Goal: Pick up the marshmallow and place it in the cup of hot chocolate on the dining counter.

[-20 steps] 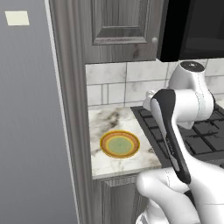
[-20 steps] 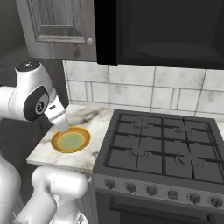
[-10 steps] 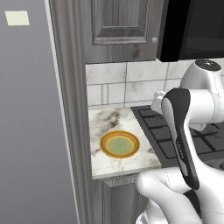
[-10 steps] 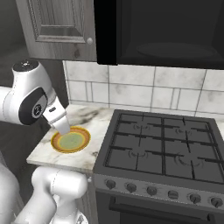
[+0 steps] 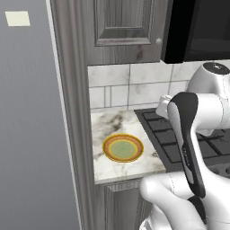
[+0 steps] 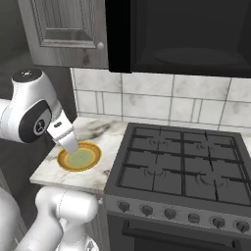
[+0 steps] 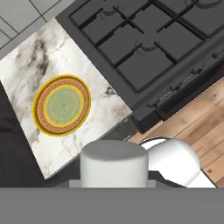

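Observation:
The marshmallow (image 7: 113,164) is a white soft-edged block filling the bottom centre of the hand view. My gripper (image 7: 113,183) is shut on it, and the block hides the fingertips. The hand hangs high over the front edge of the stove and looks down on it. The cup of hot chocolate and the dining counter are out of view. In the base views my white arm (image 5: 193,134) (image 6: 34,112) is folded up in front of the small counter.
An orange-rimmed plate (image 5: 123,148) (image 6: 79,157) (image 7: 62,105) with a green centre lies bare on a narrow marble counter (image 5: 112,126) (image 7: 30,65). A black gas stove (image 6: 181,162) (image 7: 144,39) adjoins it. Dark cabinets hang above, a tall grey panel (image 5: 31,134) stands left, and wood floor (image 7: 197,118) lies below.
The arm's upper joints have shifted a little, rightward in the left base view and leftward in the right one. The plate and the background have not moved.

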